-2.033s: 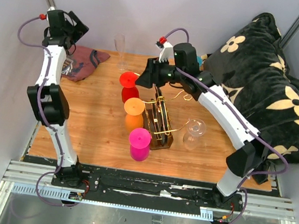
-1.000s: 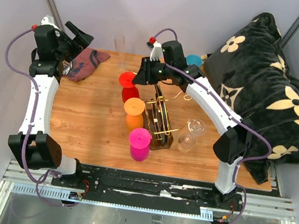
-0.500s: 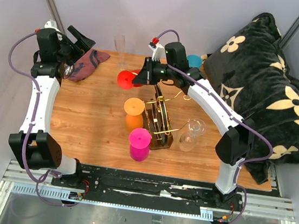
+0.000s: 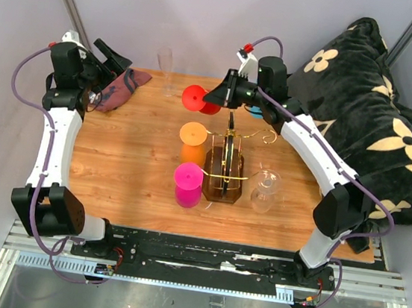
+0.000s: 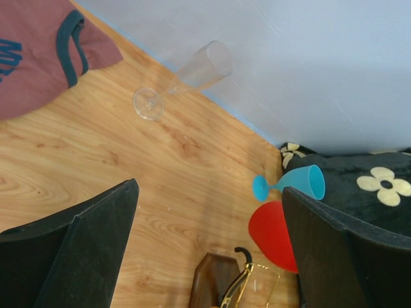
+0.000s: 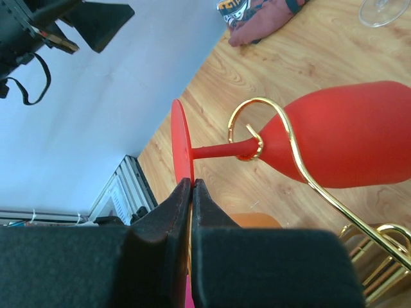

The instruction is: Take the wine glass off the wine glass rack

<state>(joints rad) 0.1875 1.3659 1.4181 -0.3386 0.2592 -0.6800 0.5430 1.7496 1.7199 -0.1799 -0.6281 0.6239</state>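
The red wine glass hangs upside down, somewhat tilted, in the air at the back of the wine glass rack. My right gripper is shut on the rim of its round foot. The stem still passes through the curl of a gold wire arm, and the red bowl lies past it. An orange glass and a pink glass hang on the rack's left side. My left gripper stands open, high at the back left, with nothing between its fingers.
A clear glass hangs upside down on the rack's right side. A blue glass stands at the back, a clear flute stands near the back edge, and a maroon cloth lies at the back left. A black flowered pillow fills the right side.
My right gripper has closed on the red glass's foot and pulled it to the right and back. The rack has swung round with it, carrying the orange and pink glasses.
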